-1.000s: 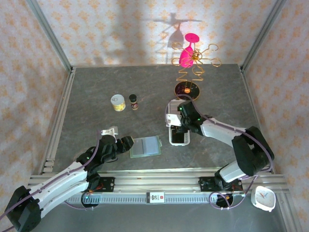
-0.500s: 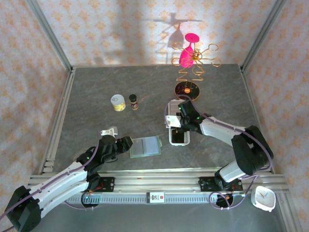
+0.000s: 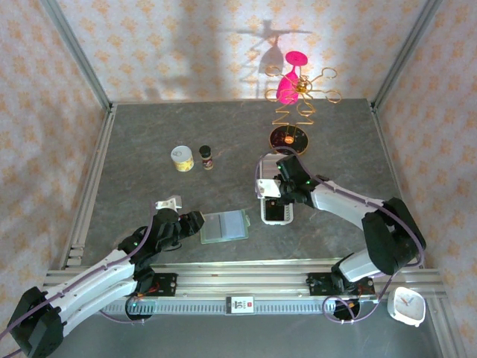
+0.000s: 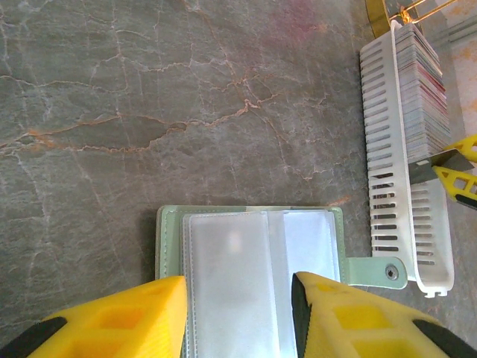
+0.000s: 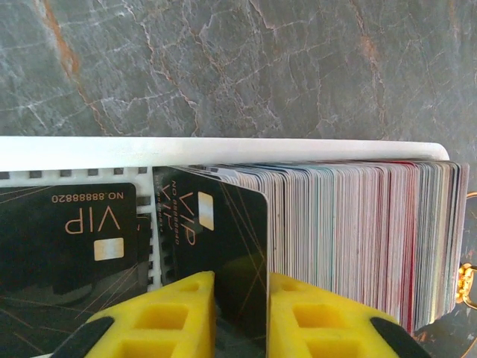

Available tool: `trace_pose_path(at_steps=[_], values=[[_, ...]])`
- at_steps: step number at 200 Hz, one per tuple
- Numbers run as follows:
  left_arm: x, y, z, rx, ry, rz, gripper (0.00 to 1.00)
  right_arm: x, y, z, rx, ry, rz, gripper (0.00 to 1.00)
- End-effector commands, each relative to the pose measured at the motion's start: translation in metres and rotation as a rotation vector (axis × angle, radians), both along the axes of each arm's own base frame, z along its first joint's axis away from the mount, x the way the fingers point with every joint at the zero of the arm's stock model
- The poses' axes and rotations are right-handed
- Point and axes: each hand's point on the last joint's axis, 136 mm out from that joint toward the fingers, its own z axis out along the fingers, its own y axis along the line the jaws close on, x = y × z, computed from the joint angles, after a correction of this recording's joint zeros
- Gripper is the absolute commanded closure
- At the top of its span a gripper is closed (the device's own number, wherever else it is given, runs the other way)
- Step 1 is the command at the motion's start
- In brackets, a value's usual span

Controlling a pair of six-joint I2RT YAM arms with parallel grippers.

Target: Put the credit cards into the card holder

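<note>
Right wrist view: right gripper [image 5: 240, 313] closes around a black credit card [image 5: 220, 227]; left wrist view: left gripper [image 4: 238, 317] spread over the card holder [image 4: 253, 250]

The sage-green card holder [image 4: 250, 276] lies open flat on the surface [image 4: 149, 112], clear sleeves up, snap tab [image 4: 376, 270] toward the white tray [image 4: 387, 149]. There, credit cards [image 5: 350, 231] stand packed on edge; the right fingers [image 5: 179, 298] close around one black VIP card [image 5: 216, 246].

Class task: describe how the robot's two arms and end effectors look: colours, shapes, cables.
Left arm and right arm: white links, black joints, purple cable. Left end effector and right end effector: blocky yellow fingers with recessed pockets.
</note>
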Motion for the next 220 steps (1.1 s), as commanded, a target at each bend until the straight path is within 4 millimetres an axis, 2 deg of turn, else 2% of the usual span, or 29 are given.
trace_pose_path(at_steps=[1, 78, 103, 116, 137, 168, 183, 207, 220], values=[[-0.001, 0.006, -0.009, 0.012, 0.018, 0.031, 0.57, 0.006, -0.003, 0.017, 0.012, -0.055, -0.018, 0.78], [-0.001, 0.004, -0.011, 0.005, 0.025, 0.027, 0.58, 0.002, -0.004, 0.026, 0.033, -0.055, -0.027, 0.91], [-0.001, 0.006, -0.014, 0.019, 0.03, 0.034, 0.58, -0.01, 0.0, 0.033, 0.073, 0.002, -0.027, 0.97], [-0.001, 0.01, -0.017, 0.046, 0.039, 0.041, 0.53, -0.02, 0.006, 0.041, 0.126, 0.05, -0.033, 0.99], [0.0, 0.012, -0.02, 0.093, 0.057, 0.034, 0.44, -0.035, 0.014, 0.058, 0.226, 0.122, -0.059, 1.0], [0.0, 0.01, -0.021, 0.126, 0.082, 0.015, 0.43, -0.054, 0.02, 0.084, 0.368, 0.176, -0.111, 1.0], [0.0, 0.008, -0.022, 0.13, 0.091, 0.005, 0.43, -0.061, 0.024, 0.114, 0.49, 0.15, -0.132, 1.0], [0.001, 0.005, -0.023, 0.129, 0.098, 0.0, 0.42, -0.038, 0.02, 0.171, 0.792, 0.09, -0.396, 1.0], [0.003, 0.002, -0.021, 0.135, 0.097, -0.003, 0.41, -0.039, 0.024, 0.19, 0.951, 0.164, -0.481, 1.0]])
